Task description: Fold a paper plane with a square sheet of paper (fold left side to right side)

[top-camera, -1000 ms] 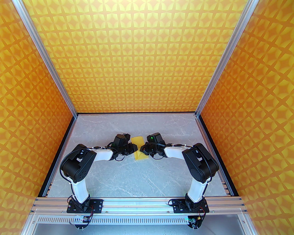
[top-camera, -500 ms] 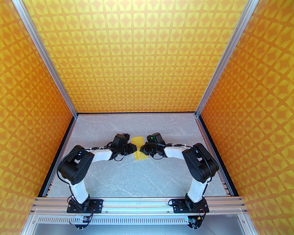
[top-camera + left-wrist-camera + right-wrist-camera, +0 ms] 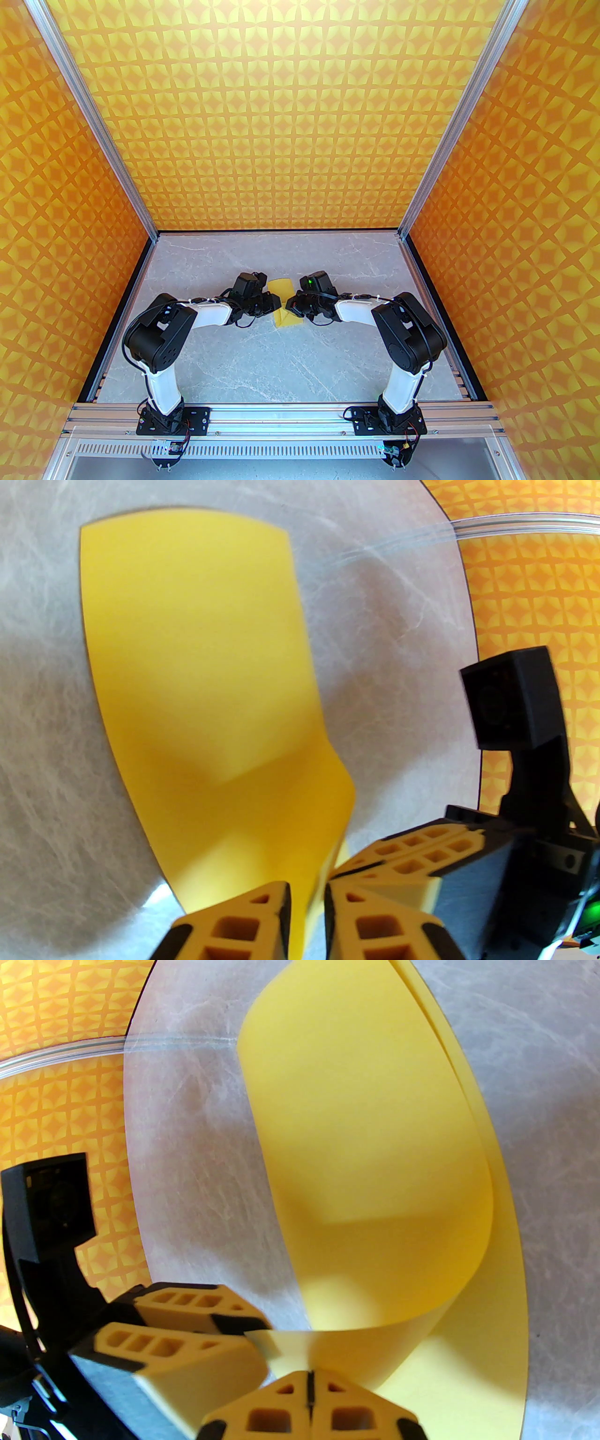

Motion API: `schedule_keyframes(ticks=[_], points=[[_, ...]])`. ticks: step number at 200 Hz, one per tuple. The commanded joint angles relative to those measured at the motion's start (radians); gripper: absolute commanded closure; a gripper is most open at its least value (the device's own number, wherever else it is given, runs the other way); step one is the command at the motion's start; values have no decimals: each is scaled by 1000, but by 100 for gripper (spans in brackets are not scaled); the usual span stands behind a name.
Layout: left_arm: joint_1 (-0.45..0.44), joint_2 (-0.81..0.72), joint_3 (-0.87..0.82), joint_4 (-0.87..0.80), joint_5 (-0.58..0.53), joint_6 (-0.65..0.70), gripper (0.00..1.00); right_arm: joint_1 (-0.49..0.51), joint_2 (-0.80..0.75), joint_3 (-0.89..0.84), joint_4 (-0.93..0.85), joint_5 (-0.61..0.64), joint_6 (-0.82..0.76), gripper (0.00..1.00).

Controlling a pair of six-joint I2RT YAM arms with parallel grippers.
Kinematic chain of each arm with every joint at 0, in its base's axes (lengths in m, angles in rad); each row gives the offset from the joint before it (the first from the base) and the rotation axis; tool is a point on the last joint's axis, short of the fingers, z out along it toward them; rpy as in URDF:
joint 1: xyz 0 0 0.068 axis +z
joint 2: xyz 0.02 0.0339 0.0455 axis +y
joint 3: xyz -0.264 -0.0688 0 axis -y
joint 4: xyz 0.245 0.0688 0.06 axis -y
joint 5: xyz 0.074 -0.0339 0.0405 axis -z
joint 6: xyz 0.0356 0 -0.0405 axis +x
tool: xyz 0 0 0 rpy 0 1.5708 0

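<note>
While both grippers meet on it, the square sheet of paper [image 3: 288, 321] sits mid-table, about centred left to right, between the two wrists. Its far end lies flat on the table [image 3: 290, 370].

Right wrist view: sheet [image 3: 365, 1138] is doubled over, not creased. The top layer bows up in a loose curl and the bottom layer's edge shows along the right. Left wrist view: top layer [image 3: 201, 667] is plain yellow, with one corner lifted toward the fingers.

Left gripper [image 3: 305, 902]: fingers nearly together, leaving a narrow slot with the paper's raised edge running through it, so it looks pinched on the sheet. From the right wrist, the same gripper [image 3: 260, 1335] has a paper corner poking out at its tips. Overhead it sits at the sheet's left edge [image 3: 275, 302].

Right gripper [image 3: 309, 1375]: fingers pressed tight together, with the curled edge of the top layer meeting the tips, so it reads as clamped on the paper. It sits just beside the left gripper, tips almost touching [image 3: 356, 862], on the sheet's right side overhead [image 3: 291, 304].

Pose: left arm [image 3: 159, 337] and right arm [image 3: 408, 337] mirror each other. Both rise from the near rail [image 3: 281, 415] with elbows out and forearms angled inward and low over the table. Patterned orange walls [image 3: 281, 117] stand on three sides.
</note>
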Motion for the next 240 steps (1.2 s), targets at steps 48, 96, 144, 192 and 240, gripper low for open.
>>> schedule_keyframes(ticks=[48,96,144,192,240], points=[[2,4,35,-38,21,44,99,-7,-7,-12,-6,-2,-2,100],[25,10,67,-101,20,100,99,-3,-36,-55,47,-16,7,100],[49,19,88,-145,35,142,98,23,-42,-119,217,-31,71,100],[52,26,94,-155,49,154,98,77,-38,-138,299,1,106,100],[58,30,90,-156,53,160,98,91,-24,-168,330,8,133,100]])
